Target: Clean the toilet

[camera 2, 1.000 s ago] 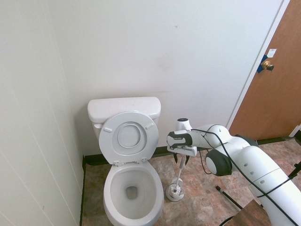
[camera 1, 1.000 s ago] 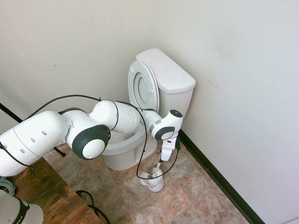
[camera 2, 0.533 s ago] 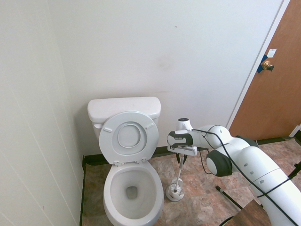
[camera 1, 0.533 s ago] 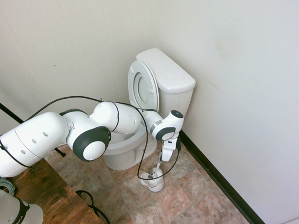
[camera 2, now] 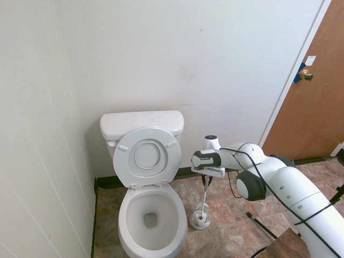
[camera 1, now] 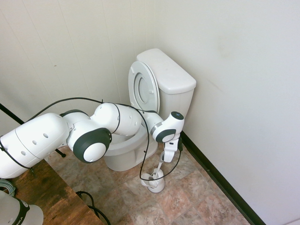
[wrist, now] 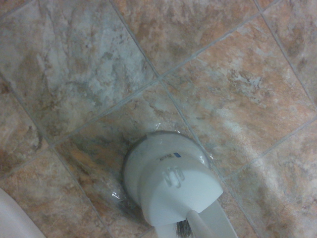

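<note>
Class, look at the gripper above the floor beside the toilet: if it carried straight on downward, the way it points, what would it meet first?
The gripper points straight down, shut on the brush handle. Following that line, it would probably meet the white brush holder on the tiled floor first; the wrist view shows the holder directly beneath.

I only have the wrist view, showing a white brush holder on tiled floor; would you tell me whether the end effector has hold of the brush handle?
Observer: Yes, the end effector is shut on the top of the brush handle, which stands upright in the holder.
Operator: Thank you. Where is the toilet from there?
Observer: In the second exterior view, the toilet stands just left of the holder.
Operator: Is the lid up?
Observer: Yes, the lid leans against the tank, so the bowl is open.
</note>
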Tool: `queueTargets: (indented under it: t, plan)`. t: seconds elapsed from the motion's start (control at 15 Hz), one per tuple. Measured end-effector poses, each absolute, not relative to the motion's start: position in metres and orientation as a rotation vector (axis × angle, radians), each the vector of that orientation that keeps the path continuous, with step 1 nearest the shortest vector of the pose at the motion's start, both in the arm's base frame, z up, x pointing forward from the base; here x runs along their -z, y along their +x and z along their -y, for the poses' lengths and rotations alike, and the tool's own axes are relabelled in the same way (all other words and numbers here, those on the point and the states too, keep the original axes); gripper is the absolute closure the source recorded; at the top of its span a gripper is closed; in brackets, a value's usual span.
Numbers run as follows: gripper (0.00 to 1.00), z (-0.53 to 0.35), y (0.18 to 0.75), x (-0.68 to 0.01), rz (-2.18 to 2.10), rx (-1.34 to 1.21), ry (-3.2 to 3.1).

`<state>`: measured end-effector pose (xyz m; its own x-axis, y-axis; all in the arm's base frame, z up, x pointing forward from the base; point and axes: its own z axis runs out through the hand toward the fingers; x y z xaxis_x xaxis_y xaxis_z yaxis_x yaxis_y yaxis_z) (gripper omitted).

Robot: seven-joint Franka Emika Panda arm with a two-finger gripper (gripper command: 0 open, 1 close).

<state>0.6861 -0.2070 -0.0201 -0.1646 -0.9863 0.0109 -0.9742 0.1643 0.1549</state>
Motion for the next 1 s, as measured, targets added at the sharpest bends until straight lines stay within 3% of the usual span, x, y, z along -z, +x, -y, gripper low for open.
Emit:
queueTargets:
  t: [0.67,1.0]
  plan:
    - [1.0,0.187,0.629,0.007,2.315,0.069,2.069]
    - [1.0,0.194,0.609,-0.061,2.339,-0.015,2.108]
